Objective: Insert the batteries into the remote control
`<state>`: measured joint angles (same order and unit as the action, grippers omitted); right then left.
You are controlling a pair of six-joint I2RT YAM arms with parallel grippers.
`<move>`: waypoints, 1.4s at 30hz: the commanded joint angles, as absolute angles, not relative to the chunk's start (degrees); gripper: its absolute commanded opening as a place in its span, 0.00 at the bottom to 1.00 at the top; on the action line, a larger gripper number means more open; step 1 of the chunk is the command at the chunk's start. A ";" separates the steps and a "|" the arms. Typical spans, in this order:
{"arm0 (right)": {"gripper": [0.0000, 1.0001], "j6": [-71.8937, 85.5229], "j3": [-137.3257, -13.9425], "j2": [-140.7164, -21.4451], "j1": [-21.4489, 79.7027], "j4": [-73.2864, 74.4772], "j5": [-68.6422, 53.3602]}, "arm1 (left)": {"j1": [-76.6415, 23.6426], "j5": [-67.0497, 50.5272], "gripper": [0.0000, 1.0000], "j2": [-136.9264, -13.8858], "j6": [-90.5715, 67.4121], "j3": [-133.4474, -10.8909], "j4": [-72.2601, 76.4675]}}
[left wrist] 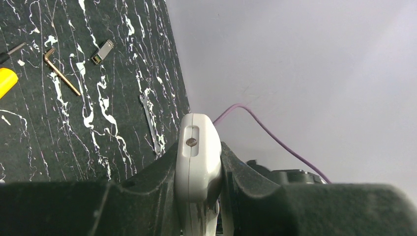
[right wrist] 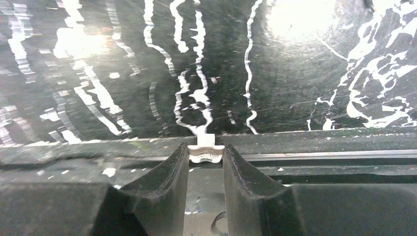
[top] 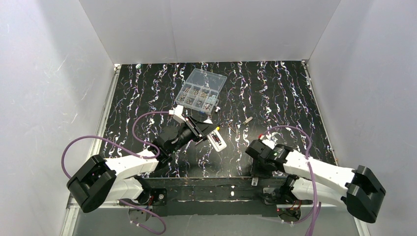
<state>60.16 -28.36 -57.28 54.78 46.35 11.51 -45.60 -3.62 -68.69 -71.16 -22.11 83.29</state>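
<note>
- Since the batteries looked to be already in the remote's open compartment, the loading itself looked done, so near the end as a guess.
- The remote control [left wrist: 196, 162] was clamped edge-on in the left hand [left wrist: 199, 147], with its slotted end and a small screw poking out past the fingers. It sat around the middle of the surface [top: 295, 98], just on the near side of the clear box [top: 200, 88].
- The right hand [right wrist: 206, 147] was low at the near edge of the surface. Its fingers were narrow, with a small white piece [right wrist: 206, 152] between the tips that seemed to touch both. It might've been the remote's cover, but that was hard to tell.
- What was probably left: close the remote up.
- Room-wise, white walls boxed in the left, back and right. The stretch between the two hands looked open.
- A yellow screwdriver [left wrist: 6, 81], a hex key [left wrist: 61, 73] and a small metal bit [left wrist: 102, 51] lay near the left hand, so a sweep that way could've knocked them.
</note>
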 commanded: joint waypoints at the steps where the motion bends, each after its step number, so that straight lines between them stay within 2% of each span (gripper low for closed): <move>1: 0.25 59.63 -36.08 -50.69 54.93 47.49 14.00 | -45.83 -2.90 0.00 -66.47 -70.80 -21.97 88.33; 5: 0.25 60.84 -36.08 -49.23 53.42 39.19 14.24 | -45.80 -2.92 0.00 -66.71 -71.01 -22.50 88.28; 10: 0.25 64.70 -34.38 -53.60 46.76 26.91 7.94 | -45.85 -3.30 0.00 -65.91 -70.51 -22.74 88.29; 12: 0.28 66.55 -33.35 -56.29 44.97 22.38 7.10 | -45.88 -3.02 0.00 -65.36 -70.49 -22.34 88.27; 16: 0.44 71.56 -30.92 -60.61 41.07 14.96 2.77 | -45.88 -2.72 0.00 -64.89 -70.49 -21.85 88.27; 23: 0.50 81.51 -25.58 -62.12 39.64 4.97 0.44 | -45.85 -2.46 0.00 -64.50 -70.49 -21.80 88.19; 26: 0.53 78.93 -26.70 -60.85 39.64 6.00 1.89 | -45.83 -2.55 0.00 -64.44 -70.58 -21.80 88.24; 31: 0.57 65.11 -32.92 -56.74 39.56 15.37 7.11 | -45.88 -2.45 0.00 -64.68 -70.57 -21.70 88.25; 32: 0.58 55.28 -35.40 -56.64 38.79 18.21 6.69 | -45.82 -2.54 0.00 -64.69 -70.58 -21.77 88.22; 36: 0.61 49.49 -39.39 -60.48 36.98 27.26 6.34 | -45.81 -2.63 0.00 -64.69 -70.58 -21.75 88.24; 42: 0.54 50.69 -36.68 -61.43 36.83 24.52 6.22 | -45.86 -2.55 0.00 -64.18 -70.45 -21.61 88.24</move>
<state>53.56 -37.43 -60.93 37.08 22.94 4.78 -45.60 -3.38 -66.83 -71.11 -21.76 83.26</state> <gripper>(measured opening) 0.561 0.244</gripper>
